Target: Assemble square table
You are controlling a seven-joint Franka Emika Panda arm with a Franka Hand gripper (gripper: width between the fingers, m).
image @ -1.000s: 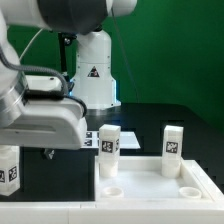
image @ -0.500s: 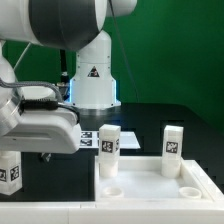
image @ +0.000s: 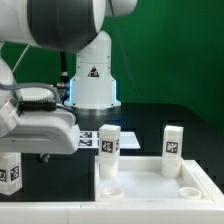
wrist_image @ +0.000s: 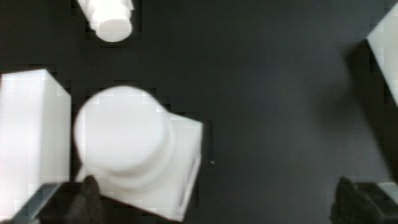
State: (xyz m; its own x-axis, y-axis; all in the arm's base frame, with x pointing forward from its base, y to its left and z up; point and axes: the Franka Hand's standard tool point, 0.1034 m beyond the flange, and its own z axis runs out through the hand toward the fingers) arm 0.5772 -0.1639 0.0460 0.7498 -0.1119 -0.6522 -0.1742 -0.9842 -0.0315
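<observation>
Exterior view: a green backdrop (image: 170, 50) is seen behind the rig, and a black counter (image: 150, 118) is spread out below it. The robot's white base (image: 92, 75), marked with a triangular sign, is planted at the back of the counter. The white arm (image: 45, 125) is extended over the exterior view's left, close to the camera.

The square table is found in loose parts. Its white slab (image: 145, 172) is laid flat on the counter toward the exterior view's right front, raised rim upward, with round sockets seen at its near corners. A first leg (image: 109, 150) and a second leg (image: 172, 142), both tagged, are stood upright along the slab's far edge; whether they are seated in sockets cannot be told. A third leg (image: 8, 170) is stood on the counter at the exterior view's left edge, apart from the slab.

In the wrist view, most of the picture is taken up by the dull black counter surface. A white part with a rounded end (wrist_image: 125, 135) is seen from above, and further white pieces are cut off at the picture's edges. The tool (wrist_image: 214, 203) is held wide open: its dark fingertips (wrist_image: 63, 200) are spread far apart and nothing is gripped between them.
</observation>
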